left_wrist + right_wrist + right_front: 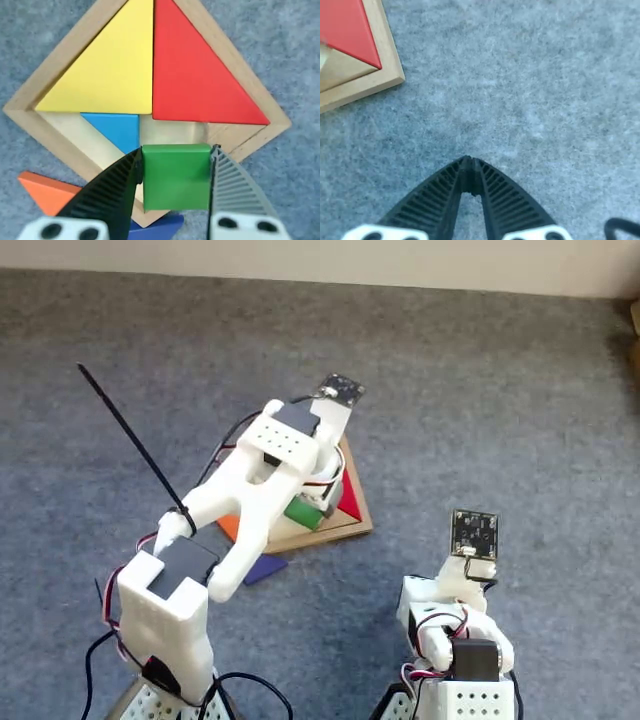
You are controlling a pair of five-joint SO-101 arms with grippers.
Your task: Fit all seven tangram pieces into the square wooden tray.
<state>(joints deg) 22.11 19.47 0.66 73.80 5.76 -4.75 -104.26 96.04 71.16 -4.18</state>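
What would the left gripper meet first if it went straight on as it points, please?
Likely the bare floor of the wooden tray beside the blue triangle; the left gripper, shut on the green square, points there, though depth is unclear.

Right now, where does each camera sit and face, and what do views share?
High view: overhead, looking down on left arm, right arm, wooden tray.
Left wrist view: on left wrist, facing the tray; left jaws grip green square.
Right wrist view: on right wrist, facing carpet; right jaws shut.
Shared: all three show tray and red triangle.
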